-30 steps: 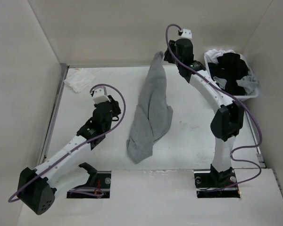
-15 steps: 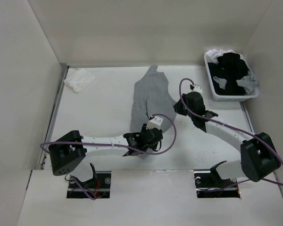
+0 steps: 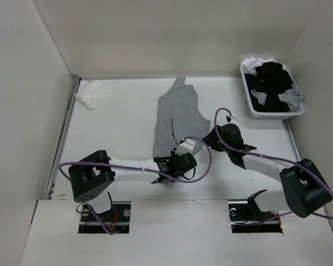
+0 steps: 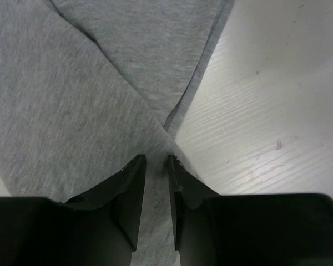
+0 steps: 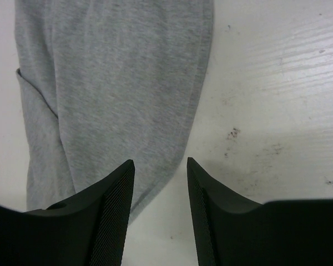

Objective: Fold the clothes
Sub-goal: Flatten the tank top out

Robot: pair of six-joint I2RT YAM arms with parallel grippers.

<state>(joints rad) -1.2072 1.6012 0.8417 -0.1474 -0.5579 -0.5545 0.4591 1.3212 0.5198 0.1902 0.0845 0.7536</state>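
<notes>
The left gripper (image 4: 156, 162) has its jaws narrowed to a slit with a ridge of the grey T-shirt (image 3: 175, 111) running into it, though I cannot tell whether they truly pinch. The right gripper (image 5: 160, 163) is released, 1 finger above the shirt's right edge and the other above bare table (image 5: 277, 83). The shirt lies as a rumpled strip from the far middle of the table to the near middle. A weak or 1-layer hold on the left could slip when lifted, the right could close beside the hem on nothing, and the 2 close arms could bump.
</notes>
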